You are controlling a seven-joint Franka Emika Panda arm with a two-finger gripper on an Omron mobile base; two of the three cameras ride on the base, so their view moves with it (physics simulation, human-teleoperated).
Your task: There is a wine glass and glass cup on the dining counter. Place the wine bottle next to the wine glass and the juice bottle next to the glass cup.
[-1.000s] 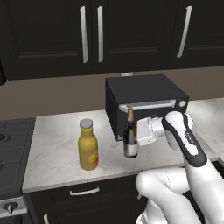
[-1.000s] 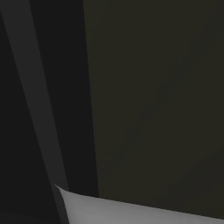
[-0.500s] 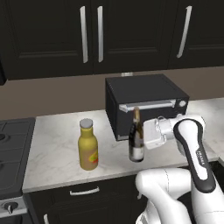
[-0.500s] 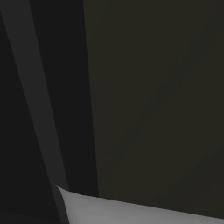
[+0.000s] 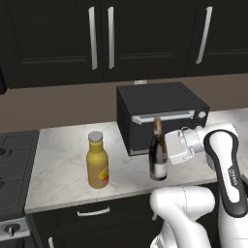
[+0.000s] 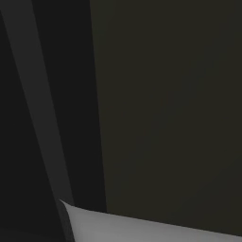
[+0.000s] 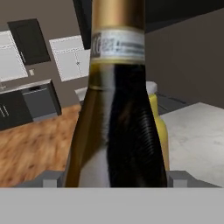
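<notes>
Pincer (image 5: 162,154) closed on the wine bottle (image 5: 157,151), gripping from the side, in front of the toaster oven (image 5: 160,114) at the kitchen desk (image 5: 58,164). Juice bottle (image 5: 97,161) untouched to its left. Neither bottle delivered yet: both carries left

The left base view sits behind the arm, looking forward and down at the marble counter (image 5: 58,160), the toaster oven (image 5: 160,114) and the dark cabinets (image 5: 101,38). The right base view faces a dark panel (image 6: 165,108) at very close range. The hand view looks sideways, pressed up against the wine bottle (image 7: 116,109); behind it is the juice bottle (image 7: 158,118). Both bottles appear again from the left base view.
</notes>
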